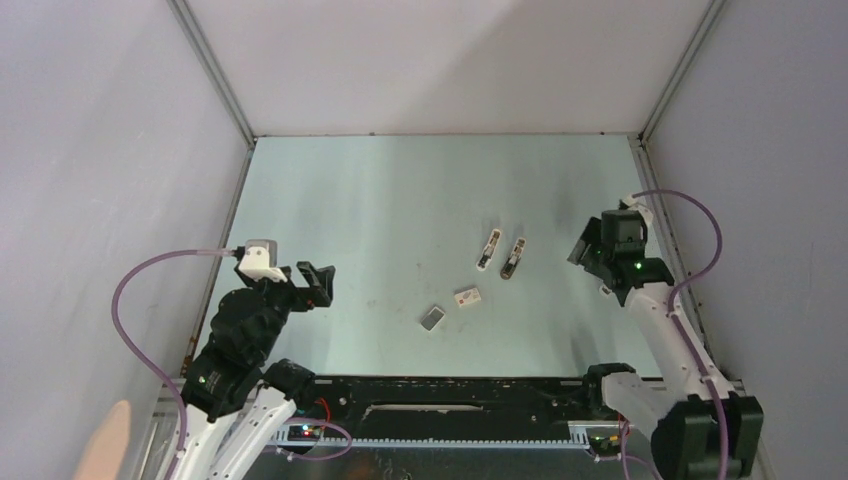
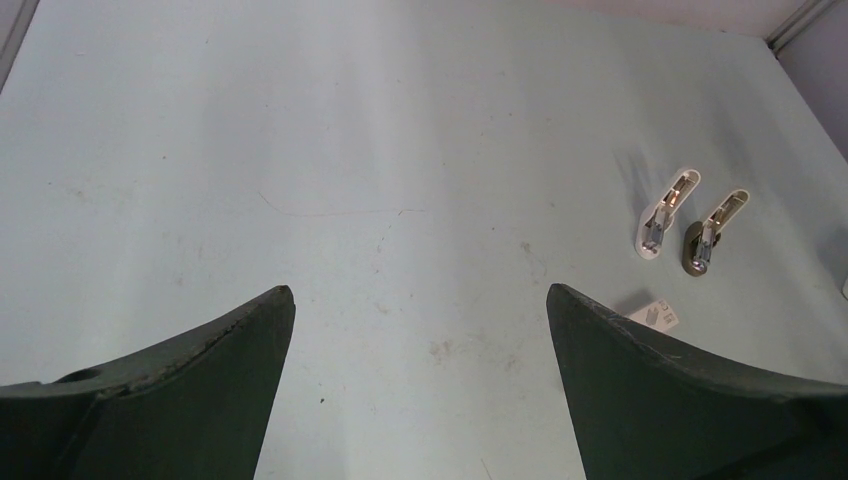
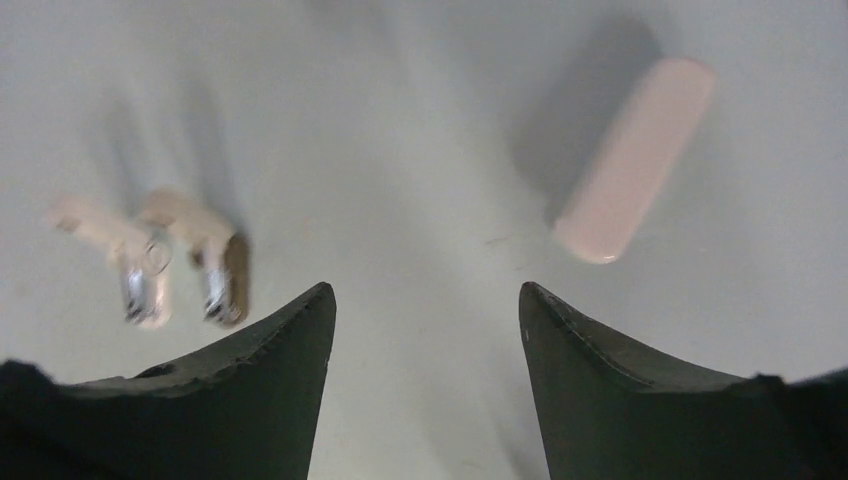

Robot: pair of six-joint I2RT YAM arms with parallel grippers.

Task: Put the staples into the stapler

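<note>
Bearing unreadable print: staples box (image 1: 467, 296)

The staples (image 1: 433, 317) lie just left of the box (image 1: 467, 296), both in front of two stapler pieces (image 1: 488, 250).

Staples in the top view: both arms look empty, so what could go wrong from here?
The staples are a tiny flat block, so a grasp may slip off or push it into the white box close beside it. The two stapler pieces lie close side by side; reaching for one could knock the other.
</note>
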